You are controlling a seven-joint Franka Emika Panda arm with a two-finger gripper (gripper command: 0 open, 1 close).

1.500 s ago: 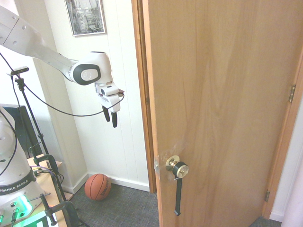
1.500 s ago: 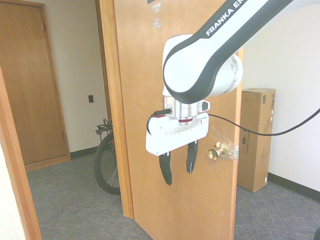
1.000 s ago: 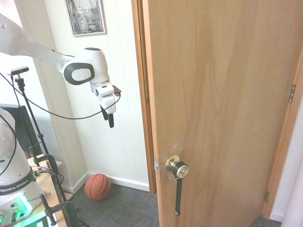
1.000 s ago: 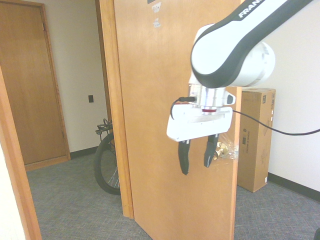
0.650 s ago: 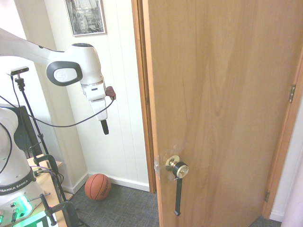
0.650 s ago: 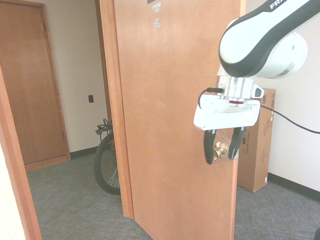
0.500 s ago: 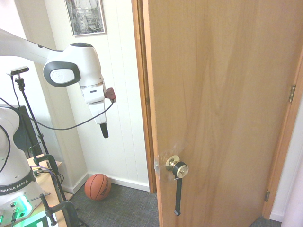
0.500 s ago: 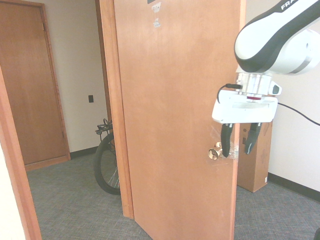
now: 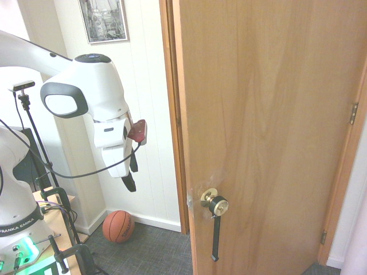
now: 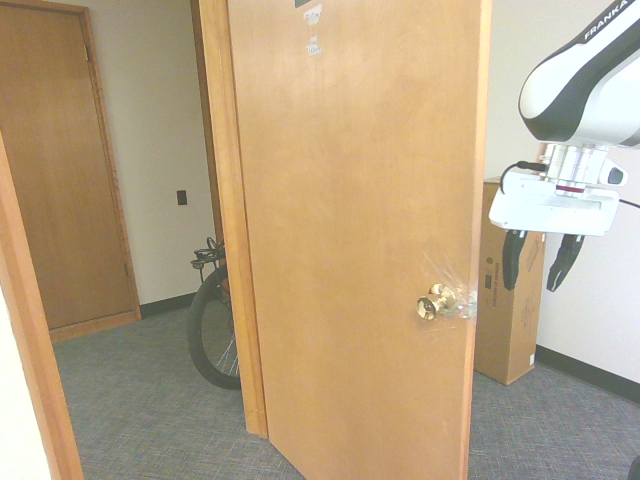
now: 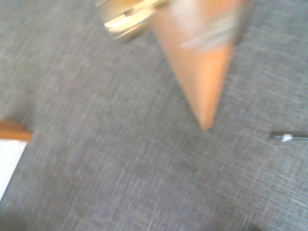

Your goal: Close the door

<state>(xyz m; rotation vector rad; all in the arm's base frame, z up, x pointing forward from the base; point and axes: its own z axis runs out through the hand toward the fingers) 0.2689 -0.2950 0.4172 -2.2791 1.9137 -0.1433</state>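
Note:
The tall light-brown door stands ajar, with its brass knob and black strap near its free edge. Seen from the other side, the door shows a second knob. My gripper hangs open and empty just beyond the door's free edge, a little above knob height and apart from the wood. From the first exterior view the gripper points down, left of the door. The wrist view shows the blurred door edge and knob above grey carpet.
The reddish door frame stands beside the white wall. A basketball lies on the floor below the gripper. A cardboard box leans against the wall behind it. A bicycle wheel and another closed door show in the hallway.
The gripper has swept across the door's face and past its free edge, ending off the door and closer to the first exterior camera. The door has not visibly moved.

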